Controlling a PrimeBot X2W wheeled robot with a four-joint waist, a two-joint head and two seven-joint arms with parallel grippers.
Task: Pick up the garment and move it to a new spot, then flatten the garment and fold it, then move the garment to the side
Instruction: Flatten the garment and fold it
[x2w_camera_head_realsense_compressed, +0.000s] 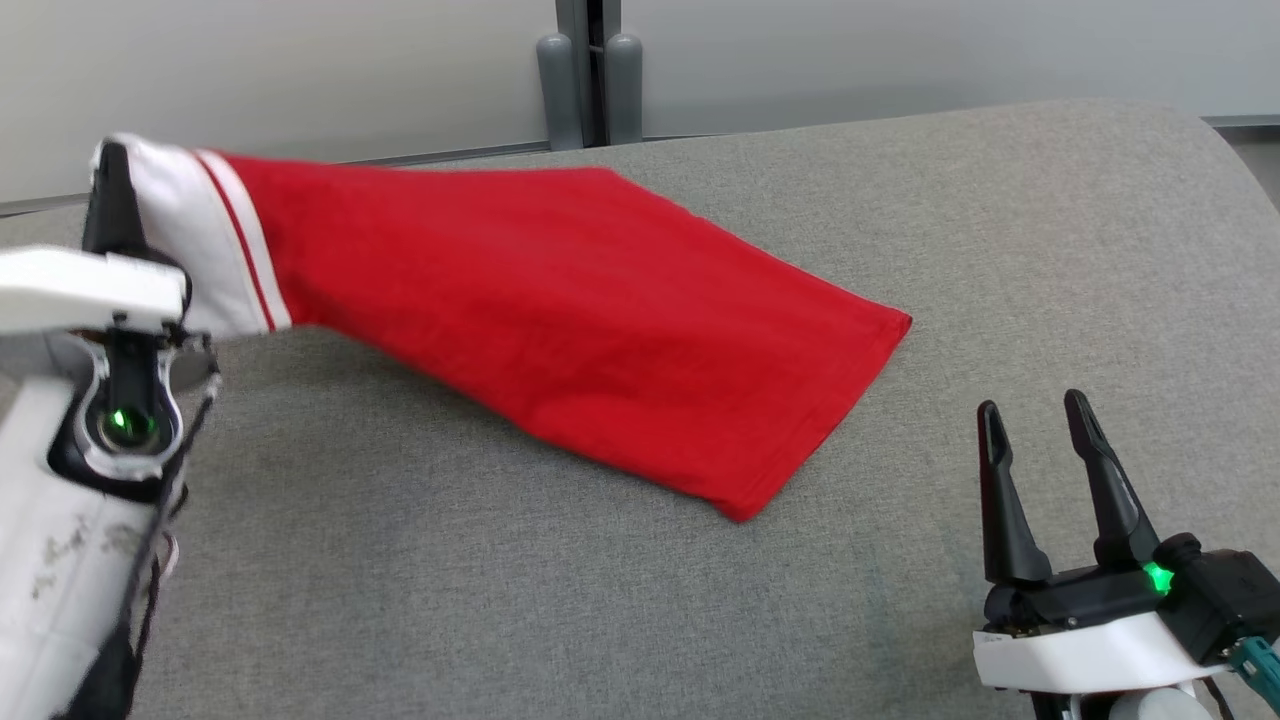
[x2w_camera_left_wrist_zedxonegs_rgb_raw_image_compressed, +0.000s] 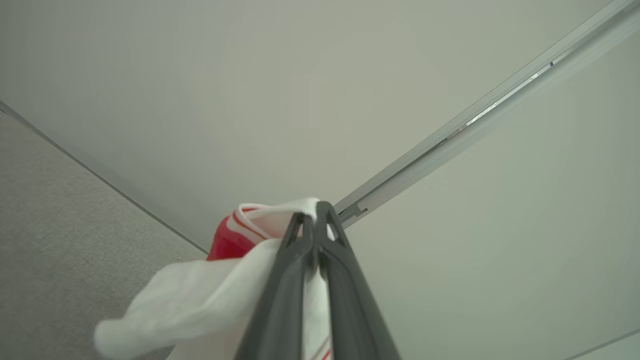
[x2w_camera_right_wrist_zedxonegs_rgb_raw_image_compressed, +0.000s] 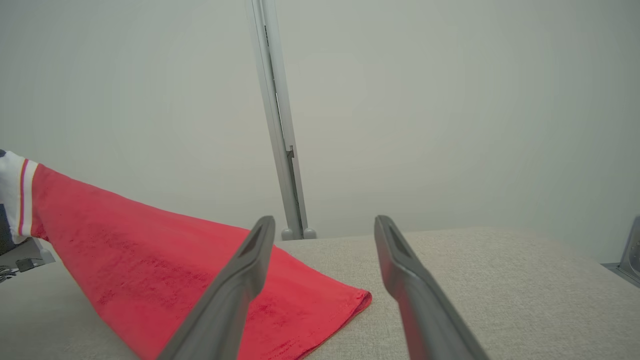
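At nine o'clock | red-and-white cloth garment (x2w_camera_head_realsense_compressed: 560, 330) is clamped by the closed left gripper (x2w_camera_left_wrist_zedxonegs_rgb_raw_image_compressed: 313, 218) | right gripper (x2w_camera_head_realsense_compressed: 1032, 402), five o'clock, is spread wide, nothing held.

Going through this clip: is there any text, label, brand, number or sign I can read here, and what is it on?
No readable text in any view.
garment: plain red with a white, red-striped end, no print or tag visible.
left forearm: faint grey marks, too blurred to tell if they are lettering.
grey padded surface: no markings.
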